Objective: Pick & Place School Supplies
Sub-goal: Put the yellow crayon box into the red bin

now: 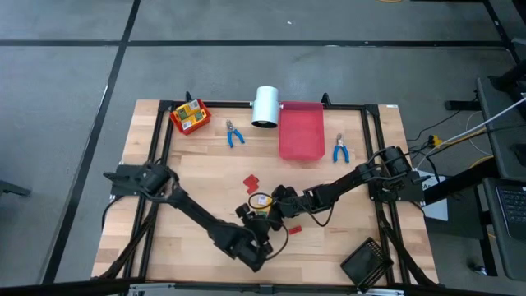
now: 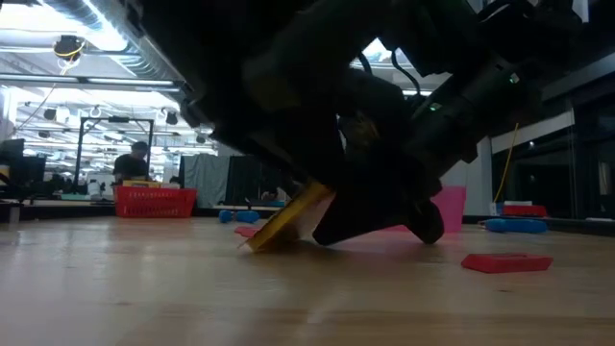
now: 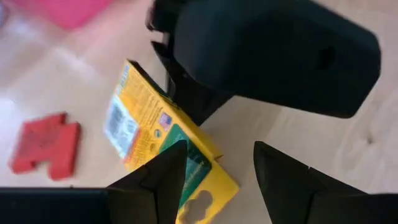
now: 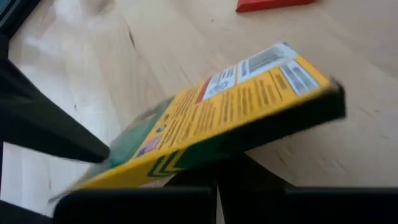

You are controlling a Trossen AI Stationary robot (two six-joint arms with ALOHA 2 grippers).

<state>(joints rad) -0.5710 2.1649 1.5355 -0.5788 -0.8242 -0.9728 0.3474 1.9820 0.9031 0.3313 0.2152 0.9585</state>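
A yellow-orange box with green print (image 1: 260, 200) stands tilted at the table's middle near side, its lower edge (image 2: 255, 244) on the wood. My right gripper (image 1: 277, 202) reaches in from the right and is shut on the box (image 4: 230, 112). My left gripper (image 3: 217, 180) is open just on the near side of the box (image 3: 155, 130), whose green end lies by one fingertip (image 3: 163, 177). Red blocks lie nearby (image 1: 251, 181) (image 1: 293, 230). Two blue-handled pliers (image 1: 234, 134) (image 1: 339, 150) lie farther back. My right gripper holds the box by its raised edge (image 3: 163, 93), coming slanted down from the table's right. The box is tilted, that edge up and the opposite edge on the table. The gripper's own body hides the fingers' exact place. Whether my left gripper touches the box, I cannot tell.
A red bin (image 1: 302, 131) and a white cylinder (image 1: 265, 105) stand at the far middle. A small red basket with yellow boxes (image 1: 191, 117) stands at the far left. A black tray (image 1: 367, 263) lies at the near right. A dark frame (image 1: 164, 148) runs around the work area.
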